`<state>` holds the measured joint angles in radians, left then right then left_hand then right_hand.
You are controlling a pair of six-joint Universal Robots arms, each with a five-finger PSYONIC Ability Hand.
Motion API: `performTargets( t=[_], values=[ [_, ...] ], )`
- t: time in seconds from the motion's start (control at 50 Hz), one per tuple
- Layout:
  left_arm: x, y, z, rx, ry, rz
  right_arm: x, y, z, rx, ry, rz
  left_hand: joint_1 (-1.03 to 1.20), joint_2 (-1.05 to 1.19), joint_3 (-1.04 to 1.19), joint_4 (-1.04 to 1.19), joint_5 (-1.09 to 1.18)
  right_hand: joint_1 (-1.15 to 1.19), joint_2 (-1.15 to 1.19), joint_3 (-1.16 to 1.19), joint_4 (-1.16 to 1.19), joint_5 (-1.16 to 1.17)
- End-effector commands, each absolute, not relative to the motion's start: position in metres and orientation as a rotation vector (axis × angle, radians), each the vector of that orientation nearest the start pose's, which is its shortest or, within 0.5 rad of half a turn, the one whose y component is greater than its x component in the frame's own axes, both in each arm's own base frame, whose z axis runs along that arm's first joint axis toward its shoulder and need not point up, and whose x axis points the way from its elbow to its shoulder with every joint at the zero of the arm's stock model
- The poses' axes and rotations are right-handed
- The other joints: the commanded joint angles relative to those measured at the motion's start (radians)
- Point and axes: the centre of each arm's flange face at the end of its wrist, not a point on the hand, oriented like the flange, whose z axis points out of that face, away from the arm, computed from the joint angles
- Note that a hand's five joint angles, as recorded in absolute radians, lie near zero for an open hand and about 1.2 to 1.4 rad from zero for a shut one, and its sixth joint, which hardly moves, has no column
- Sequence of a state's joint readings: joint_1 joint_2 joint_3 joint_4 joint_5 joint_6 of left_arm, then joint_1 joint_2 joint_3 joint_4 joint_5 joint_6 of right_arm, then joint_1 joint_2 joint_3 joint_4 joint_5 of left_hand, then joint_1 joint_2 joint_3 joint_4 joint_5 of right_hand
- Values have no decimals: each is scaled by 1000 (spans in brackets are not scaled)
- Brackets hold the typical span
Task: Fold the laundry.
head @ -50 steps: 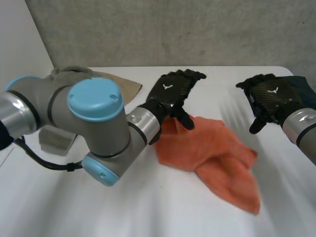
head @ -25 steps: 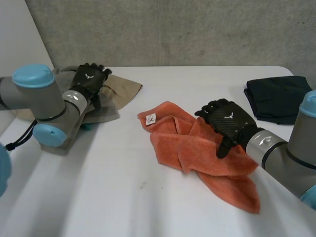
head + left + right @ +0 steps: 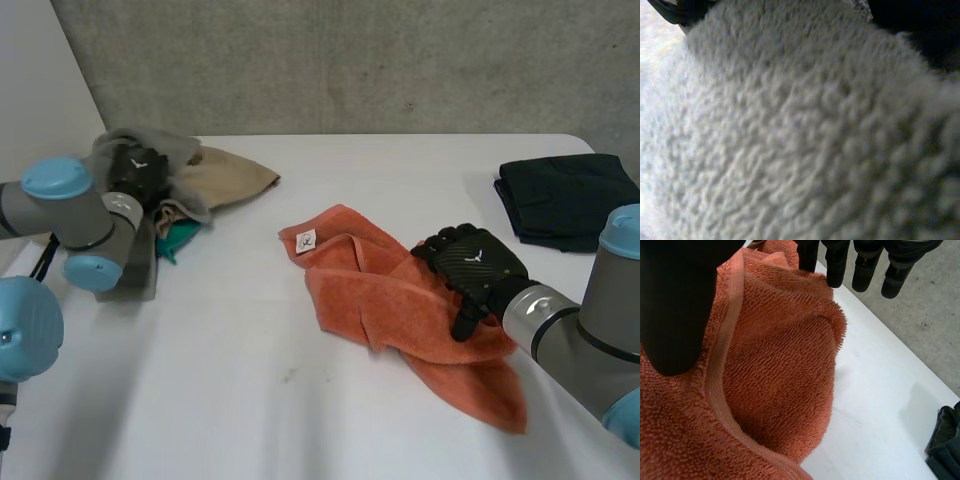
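Cloth lies nearest: a rumpled orange terry towel (image 3: 370,300) spread over the middle of the white table (image 3: 250,400), its near tail running toward the robot's right side. On the towel's right-hand part rests the right hand (image 3: 470,262), palm down. The right wrist view shows its fingers (image 3: 836,265) straight and spread apart, their tips above a raised fold of the towel, while the thumb sits on the terry on the other side of that fold. Nothing is pinched between them (the hand is slack and apart, merely lying on the cloth). A little farther off, the towel's far left corner carries a small white label (image 3: 305,240), facing up.

Farther still, at the table's left, the left hand (image 3: 137,170) is buried in a heap of laundry. A grey fleece cloth (image 3: 150,145) drapes around and over it, so I cannot tell whether this hand grips anything. A tan cloth (image 3: 225,175) spreads from the heap toward the table's middle, and a teal cloth (image 3: 178,235) peeks out at its near side. At the far right lies a dark folded cloth (image 3: 565,195), well apart from the towel. Behind the table stands a grey concrete wall (image 3: 350,60).
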<state>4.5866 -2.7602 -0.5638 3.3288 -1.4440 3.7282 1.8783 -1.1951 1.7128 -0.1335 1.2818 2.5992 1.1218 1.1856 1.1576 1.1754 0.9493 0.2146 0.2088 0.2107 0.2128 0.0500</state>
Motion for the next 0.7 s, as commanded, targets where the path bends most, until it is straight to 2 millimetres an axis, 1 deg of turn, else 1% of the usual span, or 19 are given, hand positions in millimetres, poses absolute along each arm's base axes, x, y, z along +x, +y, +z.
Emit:
performTargets(
  t=[0.02,0.08,0.12,0.2,0.26,0.3,0.34,0.36,0.42,0.44,0.46,0.48,0.5,0.56,0.58,0.62,0.64,0.66,0.7],
  values=[
    [-153,-528,126,709,1741,-1851,248,-261,160,-1251,2167,-1711,275,211,239,221,272,-40,-34,-36,-38,-50],
    [-138,-531,130,644,1722,-1796,248,-261,161,-1253,2165,-1714,275,211,239,221,272,-40,-34,-36,-38,-50],
    [-135,-531,131,619,1720,-1784,248,-261,161,-1251,2166,-1713,275,211,239,221,272,-40,-34,-36,-38,-50],
    [-137,-526,131,615,1733,-1774,248,-261,161,-1247,2165,-1714,275,211,239,221,272,-40,-34,-36,-38,-50],
    [-141,-520,139,615,1742,-1787,248,-261,162,-1241,2165,-1714,275,211,239,221,272,-40,-34,-36,-38,-50],
    [-152,-510,146,630,1766,-1812,248,-262,164,-1235,2161,-1729,-93,-157,-129,-147,-95,-40,-34,-36,-38,-50],
    [-161,-501,151,646,1784,-1840,248,-262,166,-1233,2161,-1733,-364,-428,-400,-418,-366,-40,-34,-36,-38,-50],
    [-172,-492,156,686,1792,-1873,248,-262,167,-1231,2161,-1736,-566,-629,-602,-619,-568,-40,-34,-36,-38,-50],
    [-188,-479,168,744,1775,-1935,247,-263,175,-1224,2146,-1768,-767,-831,-803,-820,-769,-40,-34,-36,-38,-50],
    [-196,-470,178,767,1762,-1969,247,-263,179,-1223,2140,-1778,-837,-901,-873,-891,-839,-40,-34,-36,-38,-50],
    [-199,-466,182,777,1759,-1977,246,-264,186,-1210,2128,-1805,-858,-922,-894,-912,-860,-40,-34,-36,-38,-50],
    [-202,-461,185,790,1761,-1985,244,-265,190,-1200,2130,-1814,-879,-943,-915,-932,-881,-40,-34,-36,-38,-50],
    [-209,-451,189,816,1769,-1990,242,-266,193,-1187,2135,-1824,-893,-957,-929,-947,-896,-40,-34,-36,-38,-50],
    [-218,-436,197,840,1778,-2005,231,-270,204,-1143,2175,-1825,-894,-957,-929,-947,-896,-40,-34,-36,-38,-50],
    [-228,-423,206,857,1789,-2032,229,-271,206,-1135,2187,-1817,-894,-957,-929,-947,-896,-40,-34,-36,-38,-50],
    [-240,-408,213,876,1811,-2063,225,-270,212,-1127,2219,-1783,-894,-957,-929,-947,-896,-40,-34,-36,-38,-50],
    [-245,-400,216,885,1826,-2076,224,-270,215,-1125,2229,-1772,-894,-957,-929,-947,-896,-40,-34,-36,-38,-50],
    [-255,-385,218,908,1866,-2095,223,-269,218,-1123,2240,-1759,-894,-957,-929,-947,-896,-40,-34,-36,-38,-50],
    [-265,-370,218,934,1914,-2102,218,-266,224,-1121,2279,-1713,-891,-954,-927,-944,-893,-40,-34,-36,-38,-50]
  ],
)
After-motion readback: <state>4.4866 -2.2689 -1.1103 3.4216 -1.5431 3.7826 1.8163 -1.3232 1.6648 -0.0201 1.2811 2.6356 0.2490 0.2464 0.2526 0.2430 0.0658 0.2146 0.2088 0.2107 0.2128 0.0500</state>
